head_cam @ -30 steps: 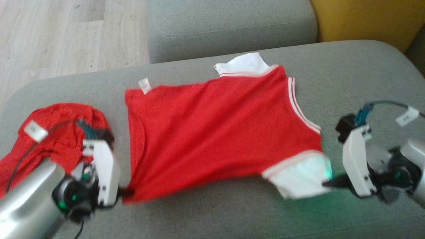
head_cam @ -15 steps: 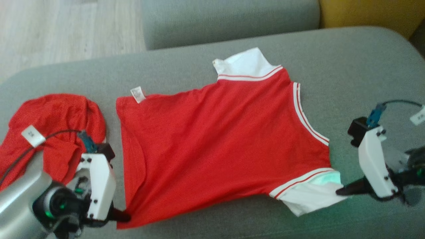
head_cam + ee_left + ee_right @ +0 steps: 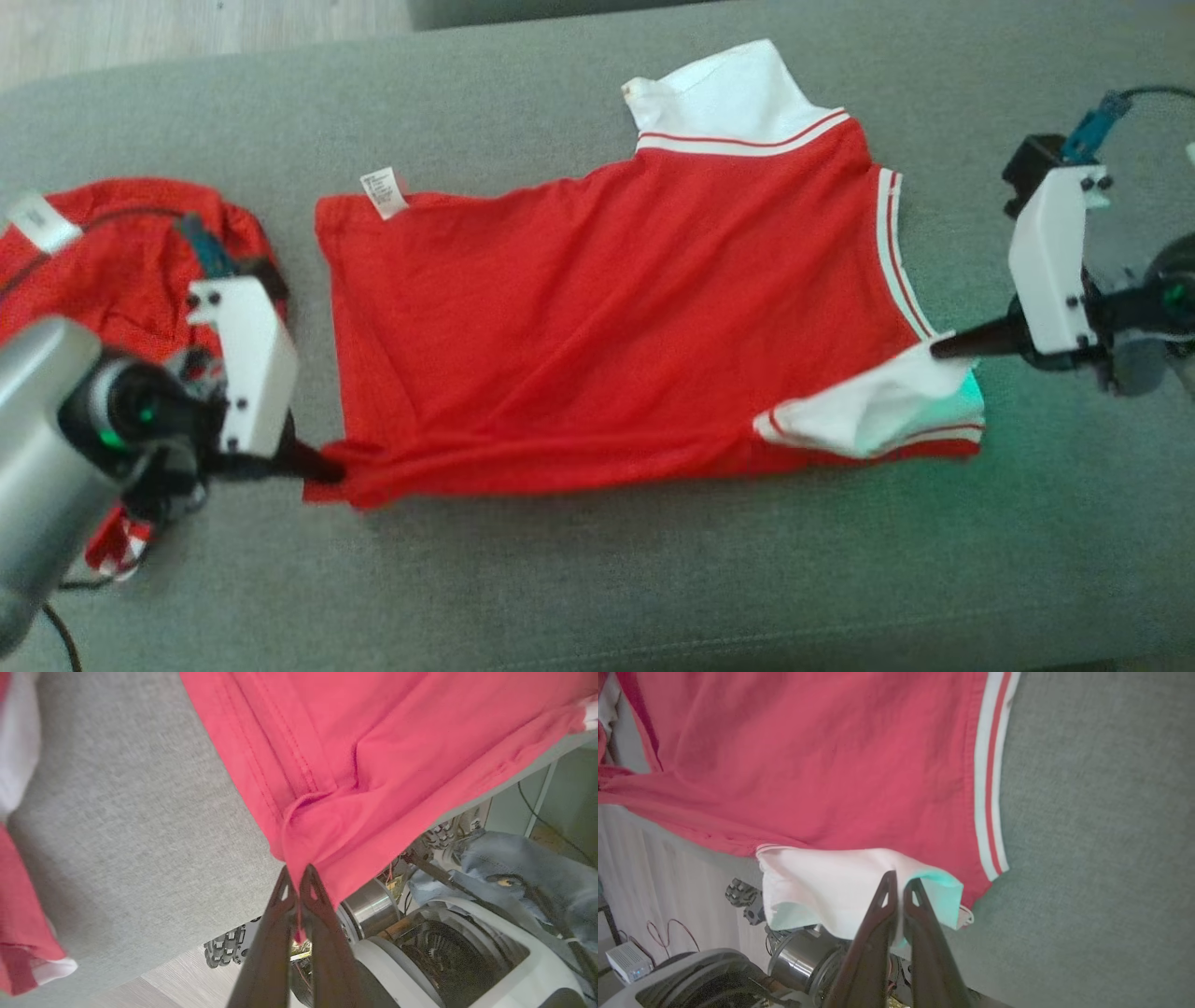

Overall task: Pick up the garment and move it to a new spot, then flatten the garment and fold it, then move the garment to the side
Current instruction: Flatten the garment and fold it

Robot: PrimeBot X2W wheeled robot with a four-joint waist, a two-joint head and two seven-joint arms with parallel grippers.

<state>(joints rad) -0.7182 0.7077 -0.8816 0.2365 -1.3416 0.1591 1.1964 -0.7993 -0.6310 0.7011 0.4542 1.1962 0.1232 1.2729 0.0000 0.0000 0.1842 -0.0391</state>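
Spanning the sofa (image 3: pixel 653 579) left-right, the garment (image 3: pixel 607 317) pointed its neckline (image 3: pixel 896 247) right; left gripper (image 3: pixel 322 464) pinched the hem (image 3: pixel 329 327), right gripper (image 3: pixel 943 348) the white sleeve (image 3: pixel 868 420).

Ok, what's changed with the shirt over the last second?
The near edge of the shirt has been carried away from the robot. The left gripper drew the hem corner inward, and the right gripper turned the white sleeve back over the red cloth. The camera also tilted down. Both grips stayed shut; the other red garment stayed put.
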